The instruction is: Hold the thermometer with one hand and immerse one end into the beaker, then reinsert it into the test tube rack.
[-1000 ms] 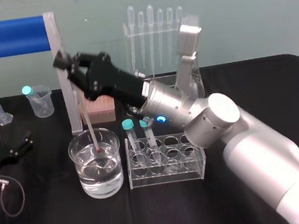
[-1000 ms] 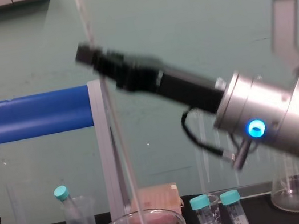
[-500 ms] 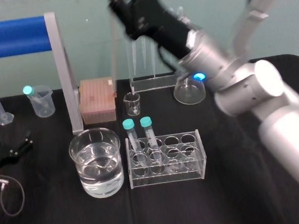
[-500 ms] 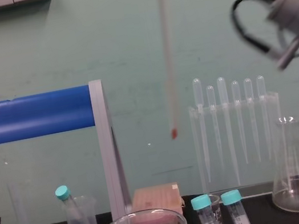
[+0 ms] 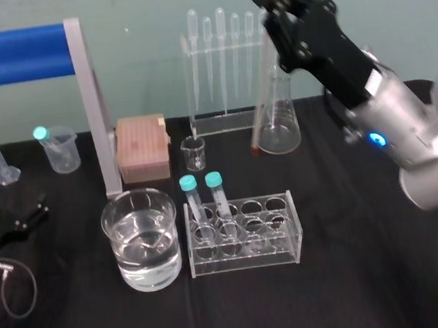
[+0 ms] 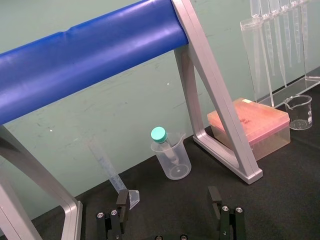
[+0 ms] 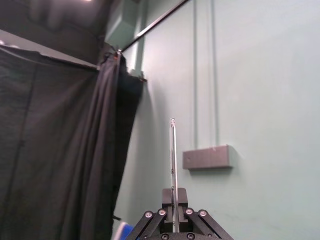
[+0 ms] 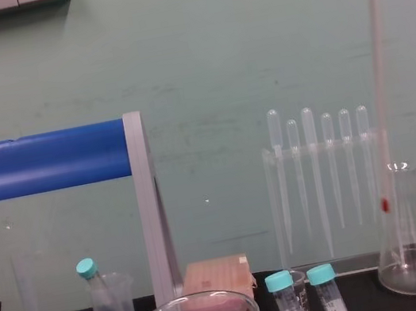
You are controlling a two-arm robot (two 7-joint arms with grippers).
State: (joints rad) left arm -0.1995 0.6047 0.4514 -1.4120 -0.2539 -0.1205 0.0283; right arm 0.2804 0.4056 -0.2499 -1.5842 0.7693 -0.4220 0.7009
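The left gripper (image 6: 169, 220) is lying parked, fingers spread. Right of the beaker (image 5: 110, 221) and beyond the test tube rack (image 5: 289, 249), the thermometer (image 5: 262, 90) is hanging near the flask (image 5: 282, 131), the right gripper (image 7: 173, 197) pinching it; reinsertion is seemingly remaining.

The head view looks forward and down on the desk (image 5: 354, 275). The chest view sits lower, facing level across it; both share the blue bar (image 5: 10, 54), dropper stand (image 5: 225, 70) and flask (image 5: 279, 127). The left wrist view skims the desk over the left pincer (image 6: 168, 196), close to that bar. The right wrist view looks up the thermometer (image 7: 172, 160) at the wall (image 7: 260, 75).
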